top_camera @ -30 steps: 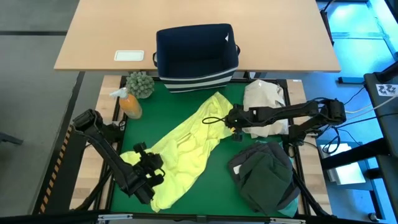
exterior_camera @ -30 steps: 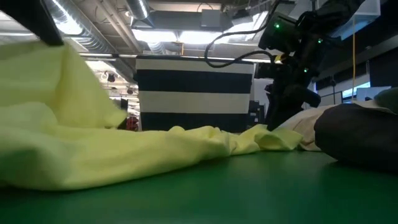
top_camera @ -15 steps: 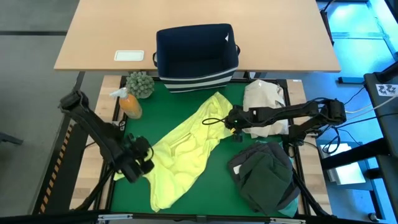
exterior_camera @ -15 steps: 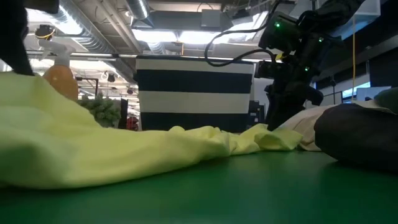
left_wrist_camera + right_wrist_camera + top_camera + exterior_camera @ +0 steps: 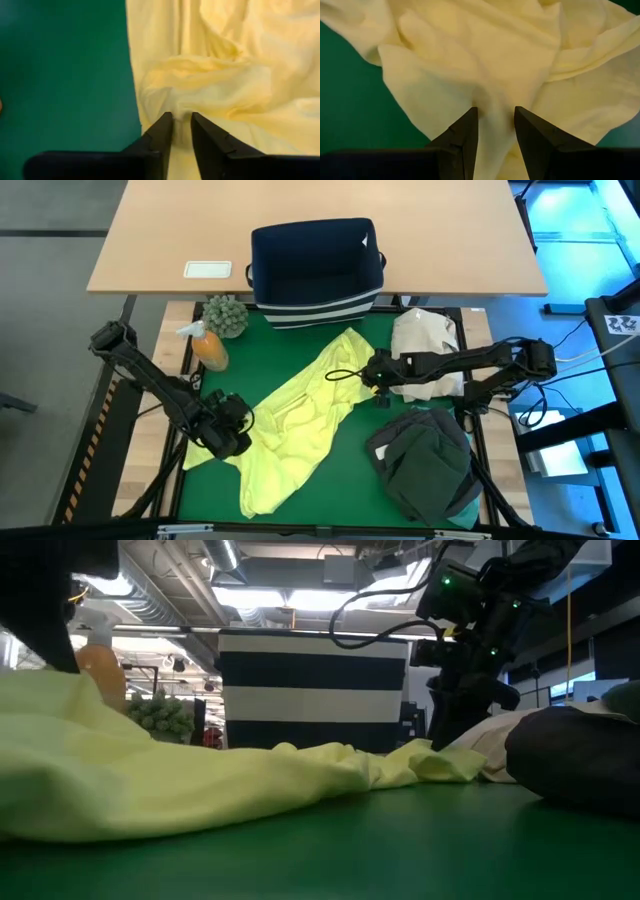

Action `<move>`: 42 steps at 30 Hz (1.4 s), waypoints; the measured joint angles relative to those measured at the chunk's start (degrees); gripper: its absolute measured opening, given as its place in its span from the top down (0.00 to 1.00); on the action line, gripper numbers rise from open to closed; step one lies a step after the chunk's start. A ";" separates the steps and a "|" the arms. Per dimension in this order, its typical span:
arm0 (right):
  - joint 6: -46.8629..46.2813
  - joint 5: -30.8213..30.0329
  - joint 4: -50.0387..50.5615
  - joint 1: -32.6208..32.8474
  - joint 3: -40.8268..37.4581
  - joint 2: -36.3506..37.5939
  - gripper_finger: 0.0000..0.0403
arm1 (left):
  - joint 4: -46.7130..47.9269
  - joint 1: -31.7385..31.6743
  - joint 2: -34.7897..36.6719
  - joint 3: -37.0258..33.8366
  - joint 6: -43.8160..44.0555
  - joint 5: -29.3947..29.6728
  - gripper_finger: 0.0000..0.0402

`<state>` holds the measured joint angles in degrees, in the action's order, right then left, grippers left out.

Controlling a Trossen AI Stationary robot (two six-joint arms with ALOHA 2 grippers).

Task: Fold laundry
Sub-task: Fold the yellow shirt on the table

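**Both grippers over the yellow-green shirt on the green mat**

High view: the yellow-green shirt (image 5: 300, 425) lies crumpled in a slanting band across the green mat (image 5: 340, 480), from near the navy bin (image 5: 317, 265) toward the mat's front left. The left gripper (image 5: 235, 435) sits at the shirt's left edge. The right gripper (image 5: 372, 372) reaches in at the shirt's upper right edge, just beside the cream cloth bundle (image 5: 425, 340). A pile of dark clothes (image 5: 425, 465) rests at the front right of the mat, apart from the shirt. An orange bottle (image 5: 207, 348) and a small green plant (image 5: 226, 315) stand by the mat's back left corner.

Low view: the shirt (image 5: 180, 785) spreads low across the mat, higher on the left. The right gripper (image 5: 455, 715) comes down to its far end, in front of the striped bin (image 5: 312, 690).

Left wrist view: the two dark fingers (image 5: 162, 132) stand close together with the shirt (image 5: 225, 75) lying loose below them.

Right wrist view: the fingers (image 5: 465, 135) stand a little apart with shirt (image 5: 485, 65) fabric visible in the gap between them, not gripped.
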<state>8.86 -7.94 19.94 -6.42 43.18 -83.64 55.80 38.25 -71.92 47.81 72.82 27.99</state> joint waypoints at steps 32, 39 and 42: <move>-1.07 -0.07 1.42 0.00 0.00 0.02 0.69 | -34.87 -1.29 -18.28 7.55 -22.39 -2.38 0.66; -1.09 -0.05 3.15 0.00 0.02 0.02 0.69 | -39.26 -1.11 -26.77 7.55 -20.20 -11.18 0.66; -1.09 -0.09 4.20 0.00 0.02 0.02 0.69 | -38.25 -1.09 -28.68 7.55 -17.97 -16.15 0.66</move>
<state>7.77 -8.04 24.14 -6.42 43.20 -83.61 17.55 37.16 -100.60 55.35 54.86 11.85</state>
